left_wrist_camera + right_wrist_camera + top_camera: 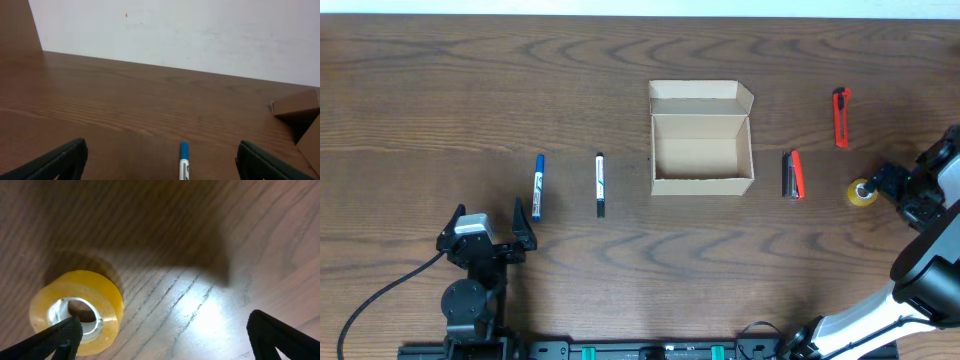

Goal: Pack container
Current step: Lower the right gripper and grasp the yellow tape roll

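The tan cardboard box (702, 140) stands open at the table's middle, flap lid back; its corner shows in the left wrist view (300, 107). A blue pen (537, 186) and a black pen (600, 184) lie left of it. A red-and-black stapler (792, 175), a red cutter (840, 117) and a yellow tape roll (863, 192) lie right of it. My left gripper (488, 228) is open, just short of the blue pen (184, 161). My right gripper (892, 183) is open beside the tape roll (77, 312), one finger at its core.
The dark wood table (470, 90) runs to a white wall (200, 35) at the back. My right arm (930, 260) comes in from the right edge. A black cable (380, 295) trails from the left gripper.
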Robot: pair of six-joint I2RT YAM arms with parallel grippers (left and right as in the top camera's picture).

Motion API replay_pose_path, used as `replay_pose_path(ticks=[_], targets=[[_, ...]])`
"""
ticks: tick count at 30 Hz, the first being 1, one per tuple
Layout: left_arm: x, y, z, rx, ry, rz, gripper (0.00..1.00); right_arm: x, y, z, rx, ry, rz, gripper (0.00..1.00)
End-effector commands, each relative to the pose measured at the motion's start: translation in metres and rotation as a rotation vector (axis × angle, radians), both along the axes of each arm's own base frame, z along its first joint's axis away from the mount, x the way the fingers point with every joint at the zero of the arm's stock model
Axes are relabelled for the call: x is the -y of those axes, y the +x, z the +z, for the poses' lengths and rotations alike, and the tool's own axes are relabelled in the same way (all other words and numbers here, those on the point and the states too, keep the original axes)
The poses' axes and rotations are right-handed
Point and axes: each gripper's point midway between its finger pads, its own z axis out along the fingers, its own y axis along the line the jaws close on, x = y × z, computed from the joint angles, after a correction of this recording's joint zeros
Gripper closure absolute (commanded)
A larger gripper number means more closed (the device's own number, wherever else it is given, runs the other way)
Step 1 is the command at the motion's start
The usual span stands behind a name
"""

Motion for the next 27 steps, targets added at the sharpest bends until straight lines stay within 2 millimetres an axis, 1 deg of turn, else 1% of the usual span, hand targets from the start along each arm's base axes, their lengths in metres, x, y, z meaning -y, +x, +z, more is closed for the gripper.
replay_pose_path(ticks=[1, 10, 27], targets=[[-0.0032, -0.0015, -0.0175, -0.056, -0.009, 0.018, 0.05, -0.0016, -0.0083, -0.0090, -0.028, 0.007, -0.003, 0.01], [-0.0032, -0.0015, -0.0175, -0.056, -0.009, 0.018, 0.05, -0.0006, -0.0093, -0.0090, -0.033, 0.001, -0.004, 0.01], [-0.0032, -0.0015, -0.0175, -0.056, -0.009, 0.018, 0.05, -0.0021, -0.0113, -0.0158, -0.030, -0.001, -0.004, 0.01]])
